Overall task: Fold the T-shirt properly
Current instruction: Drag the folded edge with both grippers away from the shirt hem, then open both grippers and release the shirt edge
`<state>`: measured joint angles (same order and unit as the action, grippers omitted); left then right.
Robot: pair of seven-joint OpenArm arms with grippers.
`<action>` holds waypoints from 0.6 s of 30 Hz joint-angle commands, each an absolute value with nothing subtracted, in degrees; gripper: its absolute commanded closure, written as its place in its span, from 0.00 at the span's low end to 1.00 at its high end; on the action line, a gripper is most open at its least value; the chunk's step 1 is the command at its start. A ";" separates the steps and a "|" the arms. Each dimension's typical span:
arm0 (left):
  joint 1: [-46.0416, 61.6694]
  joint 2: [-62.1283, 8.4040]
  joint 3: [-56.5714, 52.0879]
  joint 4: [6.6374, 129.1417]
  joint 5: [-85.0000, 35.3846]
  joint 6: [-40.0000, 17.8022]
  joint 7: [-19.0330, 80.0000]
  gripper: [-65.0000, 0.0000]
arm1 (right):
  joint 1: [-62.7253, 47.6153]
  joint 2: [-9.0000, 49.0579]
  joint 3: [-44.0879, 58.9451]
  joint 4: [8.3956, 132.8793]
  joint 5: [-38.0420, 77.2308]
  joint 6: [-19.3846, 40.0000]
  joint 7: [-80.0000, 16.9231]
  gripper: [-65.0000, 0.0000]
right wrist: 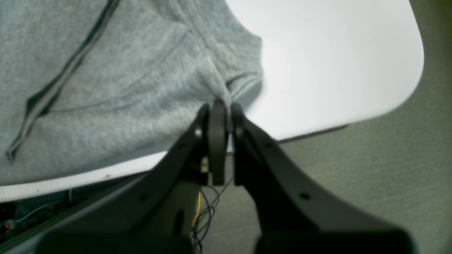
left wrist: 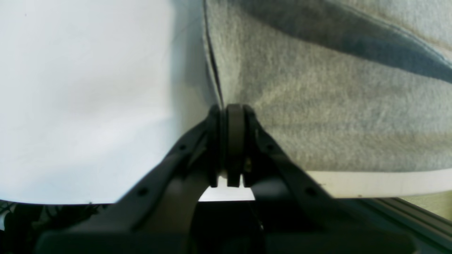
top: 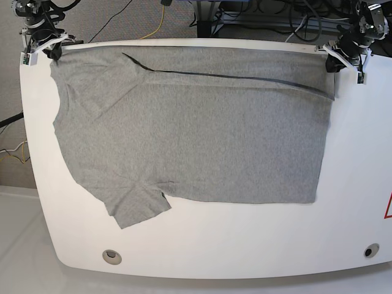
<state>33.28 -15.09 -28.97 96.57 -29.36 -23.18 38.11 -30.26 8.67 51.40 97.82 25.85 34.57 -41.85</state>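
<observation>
- Here, the left gripper [left wrist: 233, 116] has its fingers [left wrist: 235, 141] pressed together on the T-shirt [left wrist: 335, 116], pinching a corner of the cloth just at the tabletop's [left wrist: 88, 106] edge.
- The right gripper [right wrist: 220, 113] is likewise clamped, its fingers [right wrist: 216, 141] nipping a bunched corner of the grey cloth [right wrist: 123, 88] close to the rounded corner of the tabletop [right wrist: 335, 63].
- In the base view both grippers sit at the two far corners, left gripper [top: 339, 56] on that view's right, right gripper [top: 41, 48] on its left.
- The T-shirt [top: 196, 141] lies spread flat across the tabletop [top: 355, 202], nearly spanning its width; a strip along the far edge is already doubled over, showing a dark fold line, and one sleeve points toward the near left corner.
- This looks like a lengthwise fold in progress, both far corners held.
- Next, I judge, both grippers should open and let go of the cloth, leaving it where it lies.
</observation>
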 commanded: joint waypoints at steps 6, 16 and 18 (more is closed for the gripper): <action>33.37 -15.64 -29.54 97.68 -29.17 -23.04 38.92 0.75 | -30.04 9.51 50.47 99.02 25.57 35.01 -41.03 0.94; 32.74 -15.81 -30.51 98.95 -28.79 -23.04 41.76 0.51 | -30.05 9.48 52.25 102.21 25.29 35.46 -42.51 0.47; 32.35 -16.10 -31.04 100.10 -27.92 -22.87 42.16 0.50 | -30.28 9.58 52.96 102.58 25.80 35.16 -43.06 0.46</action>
